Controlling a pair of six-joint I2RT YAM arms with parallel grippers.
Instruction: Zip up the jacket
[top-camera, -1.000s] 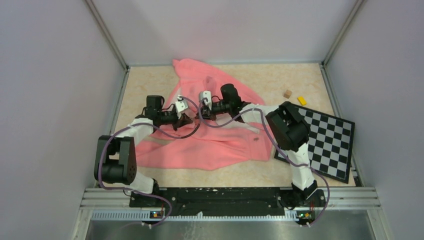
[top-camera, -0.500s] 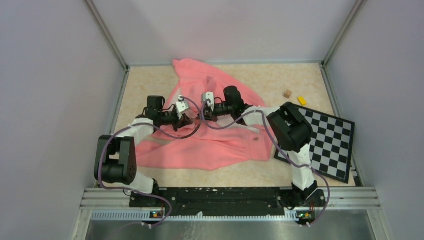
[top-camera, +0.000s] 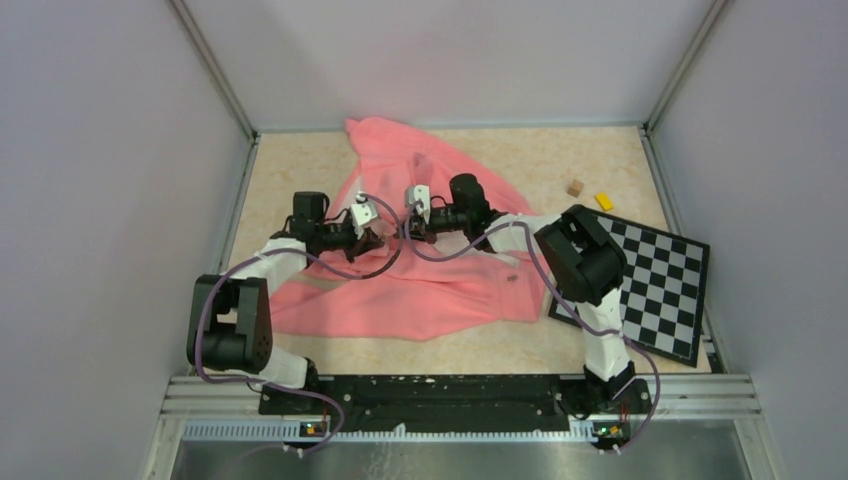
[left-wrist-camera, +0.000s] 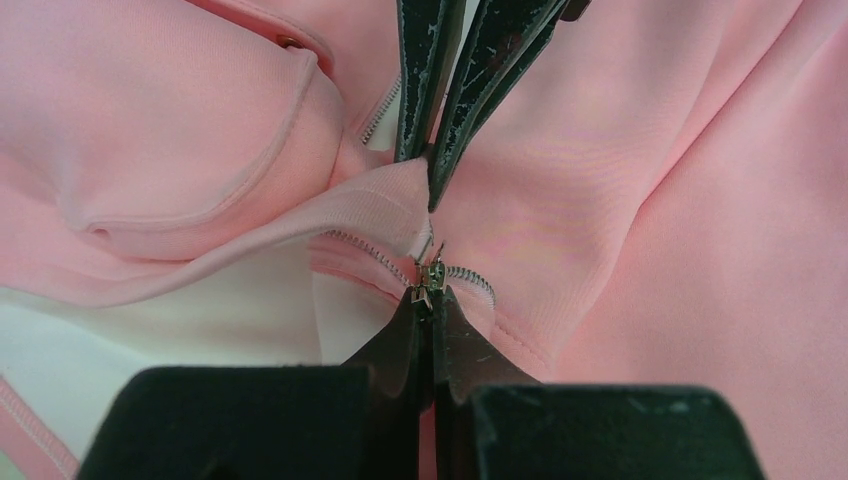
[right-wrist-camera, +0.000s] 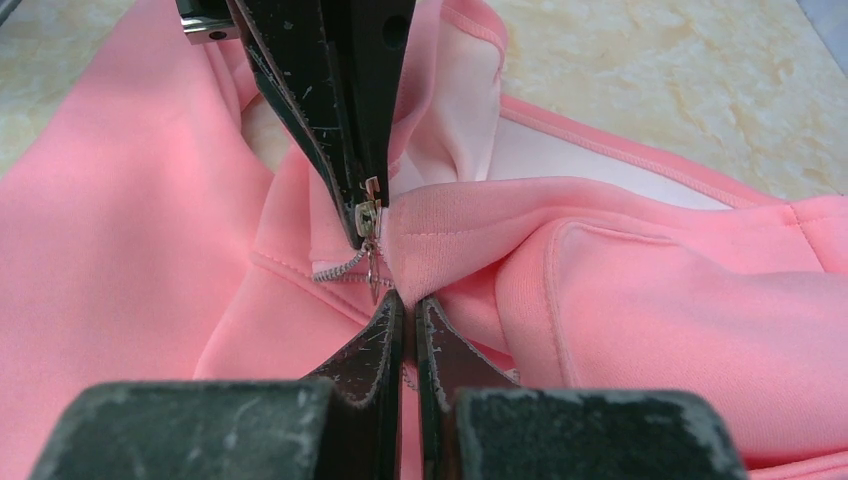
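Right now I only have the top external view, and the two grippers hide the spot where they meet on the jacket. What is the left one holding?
Observer: The left gripper is shut on the small metal zipper slider; its wrist view shows it.
Operator: And the right one?
Observer: The right gripper is shut on a fold of the jacket edge right beside the slider, tip to tip with the left.
Operator: Any zipper joined yet?
Observer: I see no joined stretch. Short rows of teeth spread from the slider, and pale lining shows in the open front.
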